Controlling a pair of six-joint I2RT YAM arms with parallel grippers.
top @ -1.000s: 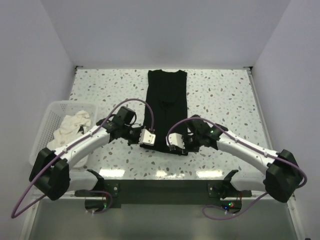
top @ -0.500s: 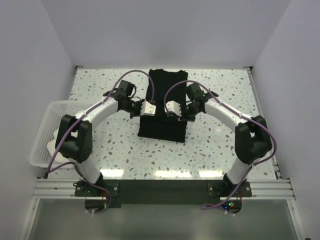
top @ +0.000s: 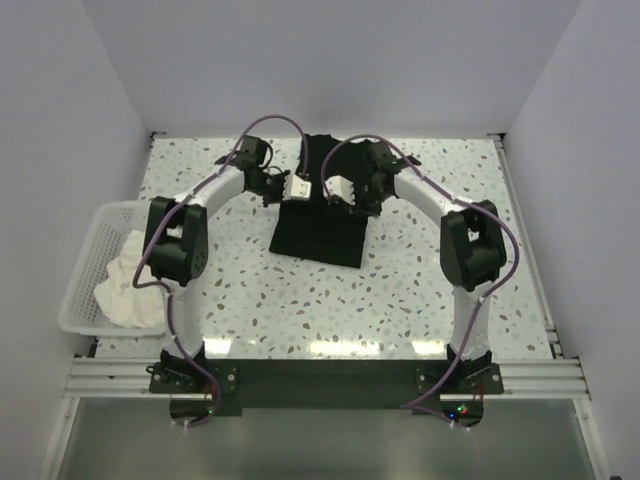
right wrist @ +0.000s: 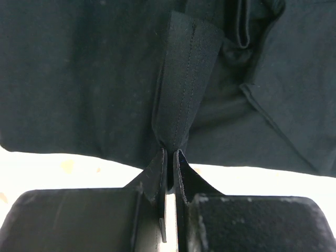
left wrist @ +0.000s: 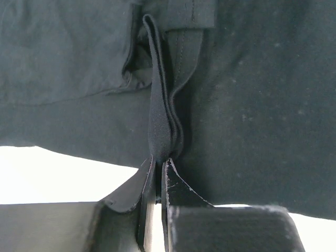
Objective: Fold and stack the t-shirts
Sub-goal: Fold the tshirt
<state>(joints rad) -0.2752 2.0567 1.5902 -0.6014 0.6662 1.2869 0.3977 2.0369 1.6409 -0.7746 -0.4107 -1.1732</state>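
Observation:
The black t-shirt lies folded in a long strip on the speckled table, its near end doubled back toward the far end. My left gripper is shut on a pinched fold of the shirt's hem. My right gripper is shut on another fold of the hem. Both hold the cloth over the shirt's far half, side by side. The white t-shirt lies crumpled in the basket at the left.
A white plastic lattice basket sits at the table's left edge. Both arms arch over the table's middle toward the back. White walls enclose the table at left, back and right.
Both grippers have carried the shirt's near hem from the front of the table toward the back, folding the black t-shirt over itself. The shirt now looks shorter.

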